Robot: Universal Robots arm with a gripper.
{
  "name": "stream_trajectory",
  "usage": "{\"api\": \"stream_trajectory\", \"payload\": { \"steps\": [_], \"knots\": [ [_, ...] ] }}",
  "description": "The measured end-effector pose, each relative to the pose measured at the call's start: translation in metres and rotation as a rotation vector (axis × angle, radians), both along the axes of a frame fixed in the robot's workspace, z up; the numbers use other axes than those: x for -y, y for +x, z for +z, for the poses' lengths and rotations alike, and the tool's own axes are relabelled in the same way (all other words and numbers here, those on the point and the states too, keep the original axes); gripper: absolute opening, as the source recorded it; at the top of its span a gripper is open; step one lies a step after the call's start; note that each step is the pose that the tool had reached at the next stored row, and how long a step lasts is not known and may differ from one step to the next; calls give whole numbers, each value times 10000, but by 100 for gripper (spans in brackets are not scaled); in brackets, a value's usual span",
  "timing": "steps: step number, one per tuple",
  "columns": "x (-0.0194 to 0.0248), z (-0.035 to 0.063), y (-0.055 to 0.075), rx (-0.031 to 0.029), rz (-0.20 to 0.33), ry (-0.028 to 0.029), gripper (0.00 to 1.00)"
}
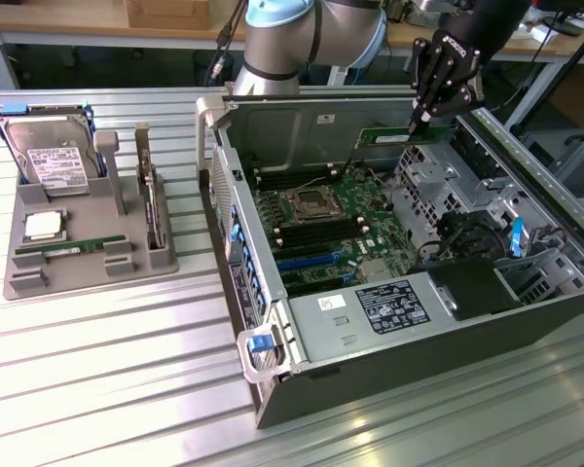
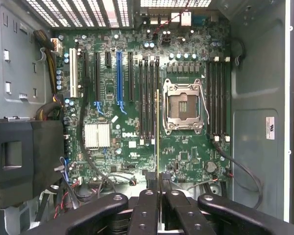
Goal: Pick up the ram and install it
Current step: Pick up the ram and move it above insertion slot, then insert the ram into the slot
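the gripper [image 1: 421,124] is clamped on the ram [image 1: 394,136], holding it aloft over the open case [image 1: 370,389], near the far wall. from the wrist the ram shows edge-on above the motherboard [image 2: 112,98], between the memory slots [image 2: 149,98] and the cpu socket [image 2: 183,107], touching nothing

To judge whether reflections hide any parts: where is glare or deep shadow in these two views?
Exterior view: strong glare streaks on the ribbed table; the computer case is dimmer inside. Wrist view: the motherboard is evenly lit, the vent grille glows bright, the black shroud is dark; the ram in the gripper shows no glare.
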State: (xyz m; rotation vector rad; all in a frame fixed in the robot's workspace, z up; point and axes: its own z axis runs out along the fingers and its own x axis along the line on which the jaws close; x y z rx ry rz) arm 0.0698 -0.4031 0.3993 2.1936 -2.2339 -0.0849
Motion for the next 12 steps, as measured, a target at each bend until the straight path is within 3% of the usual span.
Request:
{"api": "stream_trajectory", "payload": {
  "steps": [4,12],
  "knots": [
    [-1,-1,74,0,0,-1,12],
    [0,-1,74,0,-1,0,12]
  ]
}}
